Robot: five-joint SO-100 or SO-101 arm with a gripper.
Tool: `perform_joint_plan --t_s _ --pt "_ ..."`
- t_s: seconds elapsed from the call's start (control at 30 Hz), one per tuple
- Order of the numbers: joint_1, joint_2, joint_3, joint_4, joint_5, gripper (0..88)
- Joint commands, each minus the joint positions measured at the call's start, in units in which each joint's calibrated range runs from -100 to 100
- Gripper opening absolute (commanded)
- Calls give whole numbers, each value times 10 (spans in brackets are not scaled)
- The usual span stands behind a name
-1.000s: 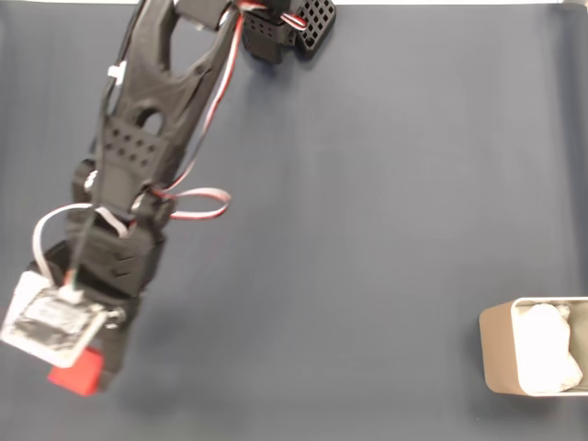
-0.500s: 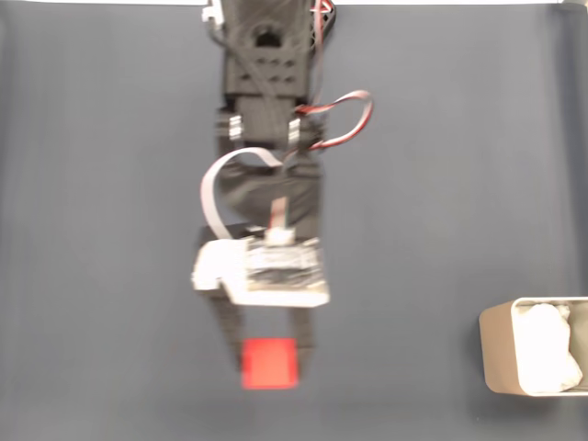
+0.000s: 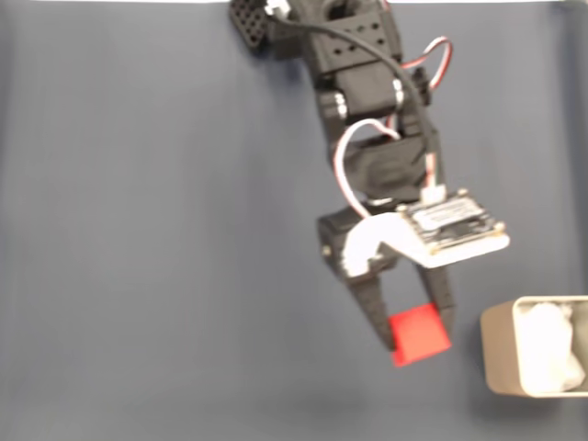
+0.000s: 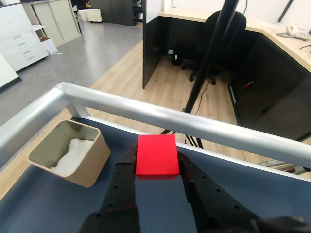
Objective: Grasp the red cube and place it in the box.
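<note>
Swinging across from the middle of the fixed view, the arm now reaches from the top edge down toward five o'clock, carrying the red cube [image 3: 420, 335] with it. Half a second back the cube hung near bottom centre; a second back it was far over at the lower left. Now it sits just beside the box [image 3: 497, 360], at the box's nine o'clock, apart from its wall. The tool [image 3: 415, 335] is clamped on the cube, one black finger on each side, and the wrist view shows the same grip, with the cube [image 4: 156, 156] pinched between the fingers [image 4: 125, 171] above the dark blue tabletop [image 4: 272, 194]. The box [image 4: 85, 165] lies at nine o'clock in that view, white lining [image 4: 73, 153] inside, unmoved throughout.
</note>
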Motion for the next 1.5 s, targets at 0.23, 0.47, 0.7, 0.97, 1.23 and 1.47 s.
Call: perform_joint_plan --t_s 0.23,0.47,0.7,0.97,1.23,1.47 --pt "-81 30 -88 2 9 1" --pt "-124 65 -115 2 10 0" --pt "-152 114 -163 2 10 0" --pt "-173 173 -224 2 16 0" --pt "-173 217 -268 2 16 0" --pt "-158 237 -277 -1 13 0"
